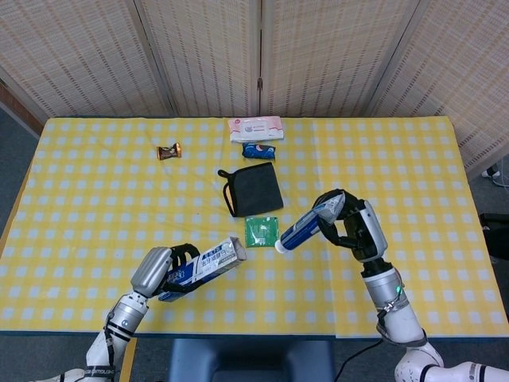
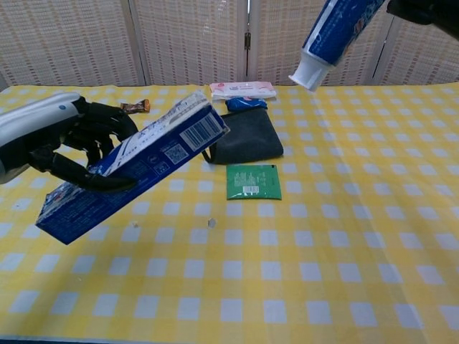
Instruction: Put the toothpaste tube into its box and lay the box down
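Fingers (image 2: pixel 86 179) of our left hand (image 1: pixel 163 270) are wrapping the box (image 2: pixel 136 168), tilting its end toward the tube (image 1: pixel 306 227), which our right hand (image 1: pixel 354 227) is gripping aloft, cap aimed down at the box, apparently lining up for insertion above the table (image 1: pixel 413 167).

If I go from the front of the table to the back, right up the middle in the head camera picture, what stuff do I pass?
Green packet → black pouch → small blue wrapper → pink-and-white pack.
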You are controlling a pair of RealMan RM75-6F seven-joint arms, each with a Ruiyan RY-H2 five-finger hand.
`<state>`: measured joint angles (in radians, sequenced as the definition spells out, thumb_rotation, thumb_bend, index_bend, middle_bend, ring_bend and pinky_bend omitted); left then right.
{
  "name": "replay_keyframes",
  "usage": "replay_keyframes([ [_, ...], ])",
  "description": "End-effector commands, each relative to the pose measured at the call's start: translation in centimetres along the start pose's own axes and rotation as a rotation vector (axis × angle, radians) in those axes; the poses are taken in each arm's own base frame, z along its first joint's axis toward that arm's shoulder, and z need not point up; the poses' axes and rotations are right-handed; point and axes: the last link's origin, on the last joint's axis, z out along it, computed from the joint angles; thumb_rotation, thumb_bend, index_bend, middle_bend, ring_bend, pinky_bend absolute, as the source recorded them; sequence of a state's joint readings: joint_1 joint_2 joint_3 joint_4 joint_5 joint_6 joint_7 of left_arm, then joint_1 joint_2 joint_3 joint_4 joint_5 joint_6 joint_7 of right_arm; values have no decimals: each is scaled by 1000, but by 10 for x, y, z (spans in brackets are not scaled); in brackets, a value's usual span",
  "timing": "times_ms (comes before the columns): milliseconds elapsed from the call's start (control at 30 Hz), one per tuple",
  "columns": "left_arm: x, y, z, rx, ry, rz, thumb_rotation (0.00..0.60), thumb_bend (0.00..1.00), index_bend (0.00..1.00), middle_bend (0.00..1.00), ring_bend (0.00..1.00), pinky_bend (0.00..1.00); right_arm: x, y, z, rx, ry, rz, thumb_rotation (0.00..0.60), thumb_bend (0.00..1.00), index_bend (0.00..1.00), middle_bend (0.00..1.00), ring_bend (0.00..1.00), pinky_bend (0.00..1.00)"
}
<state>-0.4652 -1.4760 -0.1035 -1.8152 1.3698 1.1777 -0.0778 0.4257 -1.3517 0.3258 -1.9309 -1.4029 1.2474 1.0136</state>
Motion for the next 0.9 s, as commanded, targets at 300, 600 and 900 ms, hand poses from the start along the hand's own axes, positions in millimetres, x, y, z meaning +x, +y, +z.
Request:
replay_keyframes([
  [300, -13, 29, 12, -33, 0, -256, 600, 250, 678, 807, 706, 698, -8, 14, -9, 64, 17, 191, 600, 438, 740, 577, 834, 863],
  [600, -17, 30, 12, -40, 3, -266, 600, 250, 678, 807, 706, 698, -11, 21, 7, 75, 22, 258, 600, 438, 740, 576, 831, 863],
  [900, -18, 29, 9, -52, -2, -256, 600, 250, 678, 808, 706, 698, -12, 24, 12, 71, 48, 290, 600, 438, 740, 577, 832, 863],
])
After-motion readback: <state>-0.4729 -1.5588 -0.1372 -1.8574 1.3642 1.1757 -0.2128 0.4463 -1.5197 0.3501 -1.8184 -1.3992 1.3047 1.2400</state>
